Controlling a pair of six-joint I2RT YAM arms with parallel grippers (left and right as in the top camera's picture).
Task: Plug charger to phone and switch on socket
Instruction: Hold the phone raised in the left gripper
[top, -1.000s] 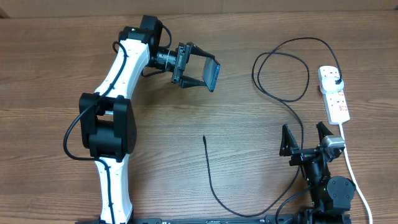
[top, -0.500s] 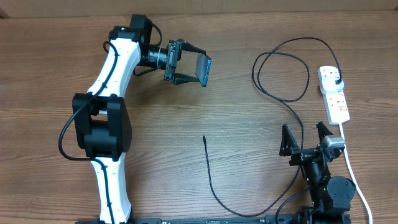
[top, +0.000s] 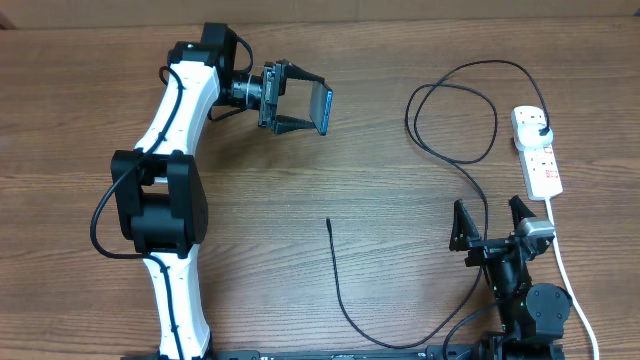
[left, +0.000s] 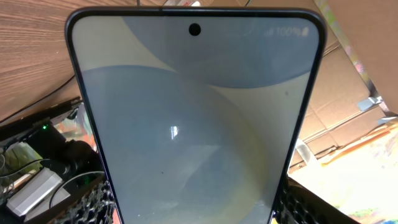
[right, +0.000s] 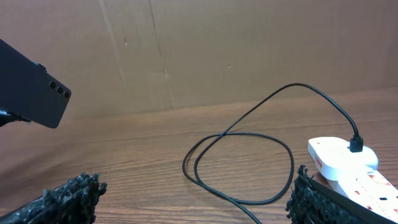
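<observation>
My left gripper (top: 308, 106) is shut on the phone (top: 322, 108) and holds it on edge in the air above the far middle of the table. Its lit screen fills the left wrist view (left: 196, 118); its dark back shows in the right wrist view (right: 31, 93). The charger, a thin black cable (top: 345, 300), lies with its free tip (top: 328, 222) at the table's middle and loops (right: 239, 165) to its black plug (top: 541, 127) in the white socket strip (top: 538, 152) at the right. My right gripper (top: 492, 222) is open and empty at the near right.
The strip's white cord (top: 565, 265) runs down the right side past my right arm. A cardboard wall (right: 217, 50) stands behind the table. Wood tabletop (top: 400, 200) lies between the two arms.
My left gripper has carried the phone up and to the left, toward the far edge. The right arm, cable and strip have not moved.
</observation>
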